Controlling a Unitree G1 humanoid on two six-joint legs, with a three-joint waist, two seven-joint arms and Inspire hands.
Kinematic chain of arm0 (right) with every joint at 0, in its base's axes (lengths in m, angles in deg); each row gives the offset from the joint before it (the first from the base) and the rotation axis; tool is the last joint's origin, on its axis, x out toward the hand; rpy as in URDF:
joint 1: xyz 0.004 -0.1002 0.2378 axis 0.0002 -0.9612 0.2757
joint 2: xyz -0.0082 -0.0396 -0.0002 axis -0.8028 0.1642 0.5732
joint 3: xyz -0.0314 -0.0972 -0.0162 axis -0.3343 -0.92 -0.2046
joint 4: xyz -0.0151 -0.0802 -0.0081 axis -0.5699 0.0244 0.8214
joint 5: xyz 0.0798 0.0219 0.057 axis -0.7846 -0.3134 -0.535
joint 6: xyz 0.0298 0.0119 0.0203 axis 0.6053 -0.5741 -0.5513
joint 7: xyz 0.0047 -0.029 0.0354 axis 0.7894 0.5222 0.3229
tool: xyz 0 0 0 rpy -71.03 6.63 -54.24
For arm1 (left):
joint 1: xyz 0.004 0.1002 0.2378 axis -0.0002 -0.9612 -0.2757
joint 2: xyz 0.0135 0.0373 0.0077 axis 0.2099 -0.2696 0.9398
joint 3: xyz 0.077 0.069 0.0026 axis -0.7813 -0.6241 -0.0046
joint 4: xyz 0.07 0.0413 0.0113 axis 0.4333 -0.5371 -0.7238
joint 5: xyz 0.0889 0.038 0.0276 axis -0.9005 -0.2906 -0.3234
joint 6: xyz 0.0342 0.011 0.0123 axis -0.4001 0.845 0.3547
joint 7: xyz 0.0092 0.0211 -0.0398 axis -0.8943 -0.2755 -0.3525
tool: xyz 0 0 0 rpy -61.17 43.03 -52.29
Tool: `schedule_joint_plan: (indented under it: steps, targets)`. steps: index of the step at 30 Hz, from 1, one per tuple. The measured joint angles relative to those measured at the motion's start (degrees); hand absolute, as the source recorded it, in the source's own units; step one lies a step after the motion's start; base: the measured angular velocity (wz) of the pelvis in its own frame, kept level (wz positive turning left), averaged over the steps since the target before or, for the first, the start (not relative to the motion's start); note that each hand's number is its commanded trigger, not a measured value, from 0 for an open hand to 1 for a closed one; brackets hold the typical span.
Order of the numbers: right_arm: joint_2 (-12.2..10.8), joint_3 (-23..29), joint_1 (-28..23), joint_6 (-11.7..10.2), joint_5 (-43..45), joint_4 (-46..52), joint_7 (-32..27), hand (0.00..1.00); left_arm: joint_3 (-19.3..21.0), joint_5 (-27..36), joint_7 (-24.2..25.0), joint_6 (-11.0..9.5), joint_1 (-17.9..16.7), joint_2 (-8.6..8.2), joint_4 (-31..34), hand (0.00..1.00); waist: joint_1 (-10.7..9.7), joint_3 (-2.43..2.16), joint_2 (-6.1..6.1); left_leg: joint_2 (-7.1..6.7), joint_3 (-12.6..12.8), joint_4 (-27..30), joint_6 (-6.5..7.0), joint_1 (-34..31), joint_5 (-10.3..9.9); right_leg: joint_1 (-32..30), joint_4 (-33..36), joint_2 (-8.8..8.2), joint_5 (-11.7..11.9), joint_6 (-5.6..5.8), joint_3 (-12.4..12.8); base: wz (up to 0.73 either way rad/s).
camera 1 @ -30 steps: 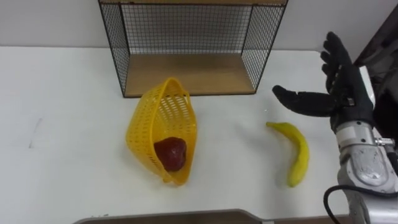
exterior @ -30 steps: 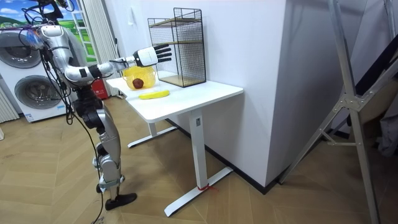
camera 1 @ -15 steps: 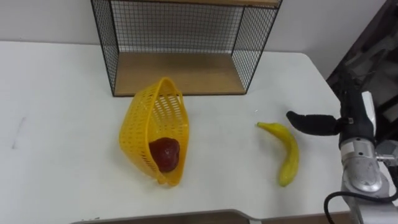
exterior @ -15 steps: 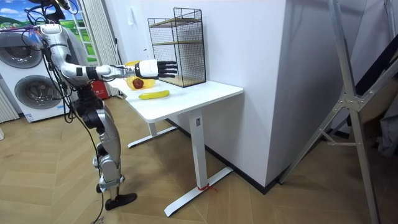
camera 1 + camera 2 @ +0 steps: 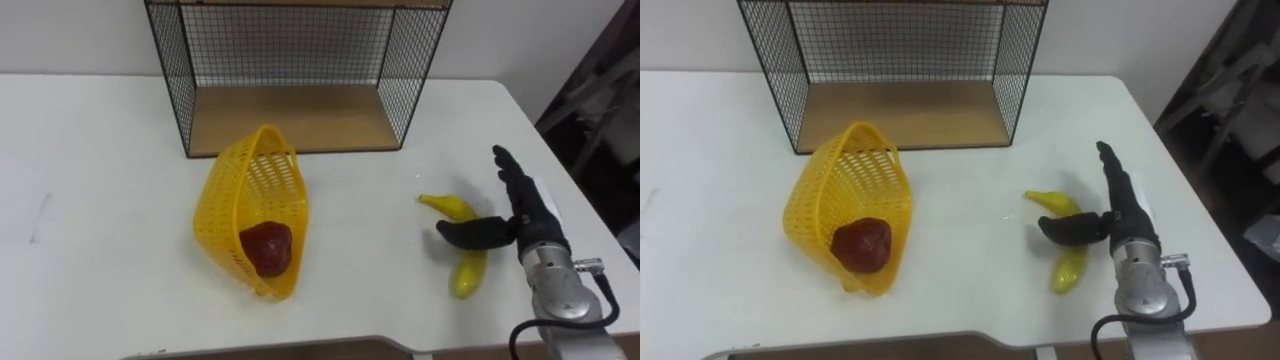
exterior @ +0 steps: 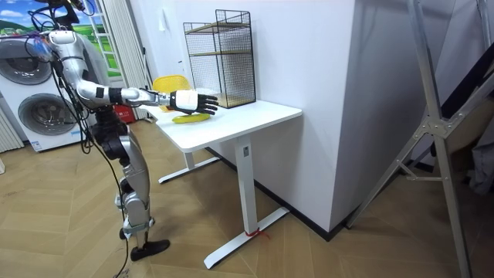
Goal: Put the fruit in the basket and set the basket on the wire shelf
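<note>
Lowered from its raised pose, the right hand (image 5: pixel 527 224) is reaching with straight fingers just beside the curved yellow banana (image 5: pixel 466 275), thumb lying across it, while the yellow plastic mesh basket (image 5: pixel 222 200) holding a red fruit (image 5: pixel 265 248) is sitting well to its left.

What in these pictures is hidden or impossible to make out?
- Banana: its middle is under the thumb of the right robot hand in both eye views; contact cannot be judged.
- Wire shelf: its top is cut off by the upper edge of the eye views.
- Red fruit in the basket: too small to tell its kind.
</note>
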Motion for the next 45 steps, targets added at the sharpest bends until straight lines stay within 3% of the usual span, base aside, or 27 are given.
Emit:
schedule_joint_plan:
  steps: [8, 15, 16, 17, 18, 19, 20, 25, 30, 35, 45]
  targets:
    - [0.0, -1.43, -1.84, 1.01, -0.11, -1.54, 1.56, 0.0, 0.01, -1.43, 1.28, 0.71, 0.04, -0.02, 0.91, 0.0, 1.18, -0.08, 0.01, 0.21, -0.18, -0.12, -0.04, 0.17, -0.03, 0.51, -0.03, 0.09, 0.08, -0.13, -0.4, 0.01]
    - [0.13, -1.62, -2.12, -0.85, -0.96, -4.37, 1.68, 0.0, 0.12, -1.36, 1.9, 1.1, 0.43, 0.02, 1.08, 0.0, 1.01, -0.11, -0.21, 0.18, -1.07, 0.14, -0.04, 0.19, -0.03, 1.05, -0.2, 0.01, 0.14, -0.19, -1.03, 0.04]
    - [0.13, -1.62, -2.11, -0.99, -0.95, -4.51, 1.83, 0.07, 0.11, -1.35, 1.91, 1.17, 0.52, 0.02, 1.1, 0.0, 0.98, -0.11, -0.21, 0.17, -1.2, 0.15, -0.04, 0.23, -0.03, 1.11, -0.2, 0.0, 0.14, -0.19, -1.09, 0.08]
    - [0.13, -1.58, -2.08, -1.12, -0.86, -4.8, 2.1, 0.31, 0.15, -1.37, 1.92, 1.33, 0.57, 0.02, 1.53, 0.0, 1.0, -0.11, -0.21, 0.16, -1.41, 0.19, -0.04, 0.23, -0.02, 1.17, -0.2, 0.01, 0.14, -0.2, -1.19, 0.04]
    - [0.13, -1.51, -2.08, -1.24, -0.77, -4.94, 2.15, 0.4, 0.21, -1.39, 1.92, 1.37, 0.56, 0.02, 1.77, 0.0, 1.01, -0.11, -0.21, 0.17, -1.46, 0.21, -0.05, 0.23, -0.02, 1.19, -0.2, 0.0, 0.14, -0.21, -1.24, 0.04]
    - [0.13, -1.39, -2.08, -1.51, -0.59, -5.2, 2.23, 0.87, 0.26, -1.39, 1.91, 1.39, 0.64, 0.02, 1.88, 0.0, 1.05, -0.12, -0.19, 0.17, -1.51, 0.24, -0.07, 0.23, -0.01, 1.22, -0.21, 0.01, 0.15, -0.22, -1.28, 0.0]
    - [0.13, -1.27, -2.02, -1.53, -0.3, -5.32, 2.19, 1.0, 0.25, -1.39, 1.91, 1.48, 0.75, 0.02, 1.88, 0.0, 1.03, -0.13, -0.17, 0.17, -1.55, 0.26, -0.09, 0.23, 0.0, 1.24, -0.21, 0.01, 0.17, -0.24, -1.3, 0.0]
    - [0.86, 1.16, 0.58, -1.68, 0.08, -10.1, 0.95, 1.0, 0.21, -1.37, 1.44, 2.96, 0.68, 0.01, 1.8, 0.0, 0.88, -0.12, -0.32, 0.02, -1.94, 0.12, -0.11, 0.94, 0.02, 2.55, -1.26, 0.01, 0.21, -0.18, -1.46, 0.05]
    - [1.17, 3.04, 3.4, -1.49, 2.45, -15.26, -0.97, 1.0, 0.19, -1.49, 0.1, 5.52, 0.88, 0.02, 1.72, 0.0, 0.94, -0.51, -1.03, -0.04, -3.1, 0.1, -0.12, 0.83, 0.02, 3.1, -2.08, 0.06, 0.21, -0.14, -1.93, 0.09]
    - [1.14, 4.66, 3.99, -1.4, 2.55, -17.82, -1.76, 1.0, 0.2, -1.63, -0.65, 6.29, 1.35, 0.03, 1.85, 0.0, 0.88, -0.79, -1.33, -0.05, -3.78, 0.23, -0.13, 0.91, 0.02, 3.59, -2.23, 0.01, 0.22, -0.14, -2.98, 0.11]
    - [-0.05, 4.51, 3.76, -1.37, 1.92, -17.79, -1.84, 1.0, 0.06, -2.03, -2.0, 6.57, 2.52, 0.01, 1.44, 0.0, 0.91, -0.76, -1.32, -0.04, -3.83, 0.19, -0.2, 0.97, 0.05, 3.72, -2.01, 0.02, 0.31, -0.25, -2.78, 0.0]
